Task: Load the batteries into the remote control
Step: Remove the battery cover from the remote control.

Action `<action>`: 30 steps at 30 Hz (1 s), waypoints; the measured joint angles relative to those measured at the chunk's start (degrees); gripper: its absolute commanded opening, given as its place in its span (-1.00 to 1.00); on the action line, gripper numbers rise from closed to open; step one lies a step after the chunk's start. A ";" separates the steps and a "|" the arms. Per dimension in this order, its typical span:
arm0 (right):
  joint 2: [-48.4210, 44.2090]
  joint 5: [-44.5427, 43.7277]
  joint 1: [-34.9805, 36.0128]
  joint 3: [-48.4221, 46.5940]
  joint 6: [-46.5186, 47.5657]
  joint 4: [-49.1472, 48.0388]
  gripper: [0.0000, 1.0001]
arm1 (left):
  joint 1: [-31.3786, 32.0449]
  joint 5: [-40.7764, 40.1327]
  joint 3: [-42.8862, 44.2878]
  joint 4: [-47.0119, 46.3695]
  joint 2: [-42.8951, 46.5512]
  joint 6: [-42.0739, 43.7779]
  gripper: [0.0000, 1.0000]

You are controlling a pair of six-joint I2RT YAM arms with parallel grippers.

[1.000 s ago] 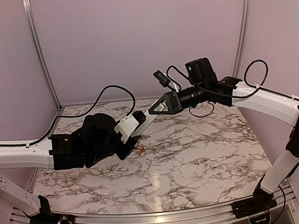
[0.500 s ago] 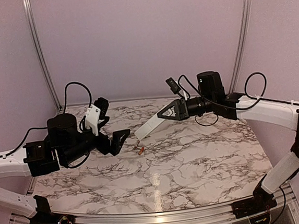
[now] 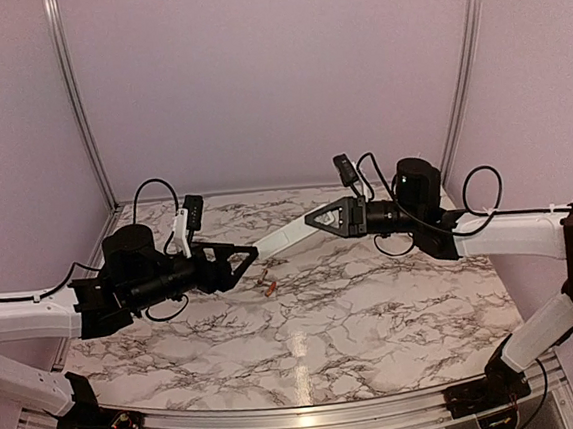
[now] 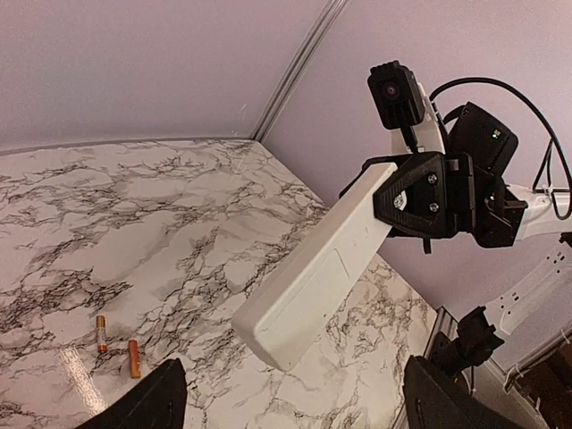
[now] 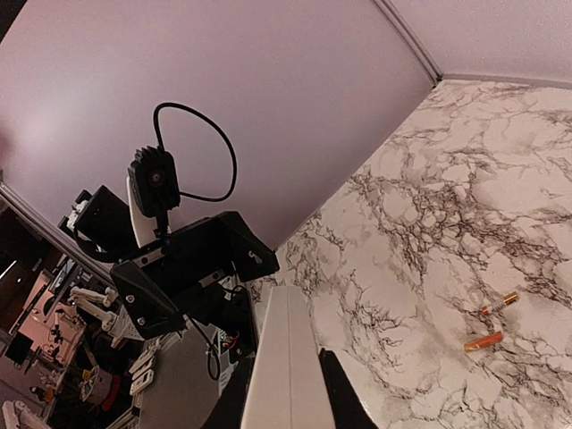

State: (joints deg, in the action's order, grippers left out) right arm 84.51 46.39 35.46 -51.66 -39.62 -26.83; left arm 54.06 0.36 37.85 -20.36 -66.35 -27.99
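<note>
Top view: left end effector [image 3: 233,262] has released remote control [image 3: 287,239], backed off, jaws wide, empty. Right end effector [image 3: 329,218] clamped on its end, above table [image 3: 375,307].
Left wrist: 2 batteries [image 4: 132,357] lie on table, unloaded.
Right wrist: grip confirmed. Left arm judged free for battery pickup.

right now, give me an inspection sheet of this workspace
surface: marble-pattern table, glare patch near the front
job's things: remote control held in the air; two batteries lying side by side on the table
clutter: nothing seen
claws: right claw shut on the remote control's end; left claw open, holding nothing
cables: black cable loops at each wrist, off the table
surroundings: plain lilac walls, metal frame posts
</note>
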 measured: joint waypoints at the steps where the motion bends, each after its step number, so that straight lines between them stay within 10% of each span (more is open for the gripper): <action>1: 0.00 -0.13 0.00 0.46 -0.87 -1.46 -1.00 | -0.11 1.11 0.02 -0.90 -0.83 -0.92 0.62; 8: 0.00 -0.42 0.15 1.75 -4.76 -7.76 -1.00 | -0.50 4.81 2.12 -2.58 -5.92 -4.72 0.13; 30: -0.17 0.66 0.68 1.79 -7.23 -11.72 -1.00 | -2.67 8.26 3.06 -8.76 -8.11 -9.66 -0.55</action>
State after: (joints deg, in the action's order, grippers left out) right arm 84.33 47.05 36.14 -49.87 -46.85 -38.54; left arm 51.40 8.62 40.91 -29.12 -74.46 -37.65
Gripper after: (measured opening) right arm 0.179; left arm 0.286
